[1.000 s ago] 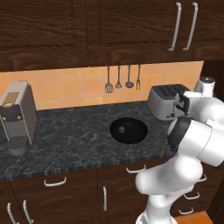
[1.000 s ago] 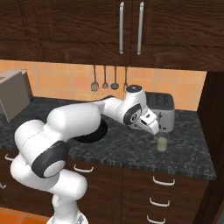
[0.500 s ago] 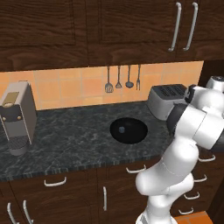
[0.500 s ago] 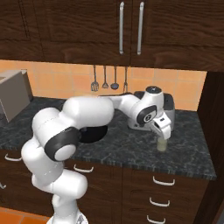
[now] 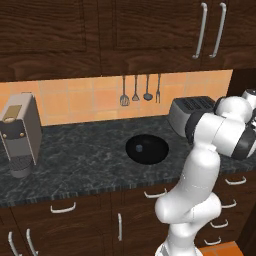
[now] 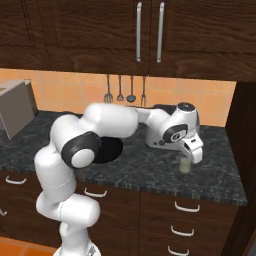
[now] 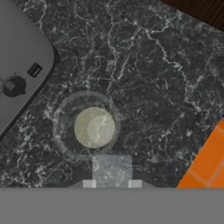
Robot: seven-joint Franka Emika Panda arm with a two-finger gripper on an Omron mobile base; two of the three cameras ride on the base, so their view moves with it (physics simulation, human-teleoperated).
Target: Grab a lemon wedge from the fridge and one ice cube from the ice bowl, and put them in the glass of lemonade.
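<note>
The glass of lemonade (image 6: 185,164) stands on the dark counter to the right of the toaster. From above in the hand view the glass of lemonade (image 7: 94,127) is a clear ring around pale yellow liquid. My gripper (image 6: 193,152) hangs just over its rim. In the hand view my gripper (image 7: 111,184) is shut on a pale grey ice cube (image 7: 111,169), held just off the glass's edge. The black ice bowl (image 5: 146,149) lies mid-counter with a small pale speck inside; the ice bowl (image 6: 114,151) is partly behind my arm. The fridge and the lemon wedge are out of view.
A silver toaster (image 5: 192,112) stands at the back, close to the left of the glass, its side also showing (image 7: 17,74). A grey coffee machine (image 5: 20,135) is at the counter's far left. Utensils (image 5: 140,92) hang on the wall. The counter's front edge runs near the glass.
My arm has swung right, away from the toaster's front, carrying the gripper over the glass of lemonade. The bowl, glass and toaster have stayed put.
</note>
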